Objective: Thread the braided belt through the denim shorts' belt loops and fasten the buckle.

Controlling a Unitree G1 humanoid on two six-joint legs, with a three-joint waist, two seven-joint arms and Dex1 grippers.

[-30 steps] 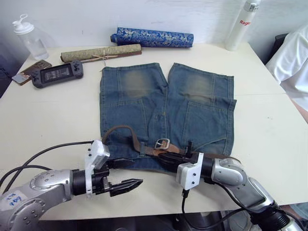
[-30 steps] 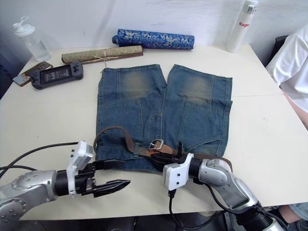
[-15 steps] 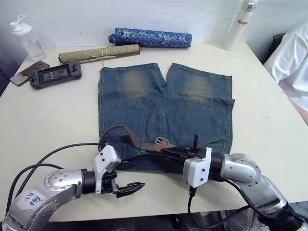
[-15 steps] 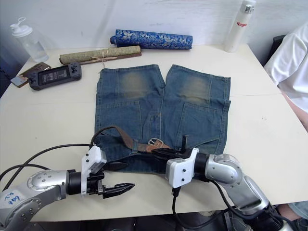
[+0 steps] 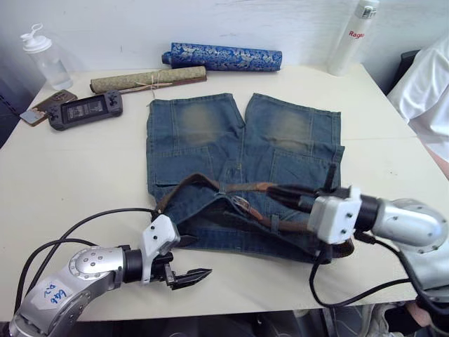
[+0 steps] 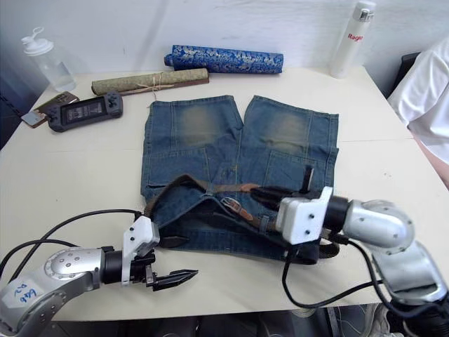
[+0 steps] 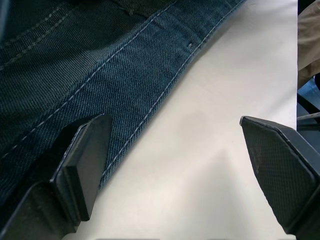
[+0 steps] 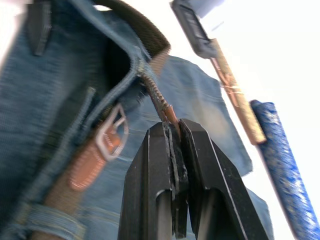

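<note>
Belt pinched in my right gripper (image 8: 172,134), raised over the denim shorts (image 5: 242,151).

My right fingers are clamped on the braided belt (image 5: 242,187), its buckle (image 6: 230,204) lying just beside them at the waistband. My left gripper (image 7: 185,165) gapes wide at the waistband edge, holding nothing.
</note>
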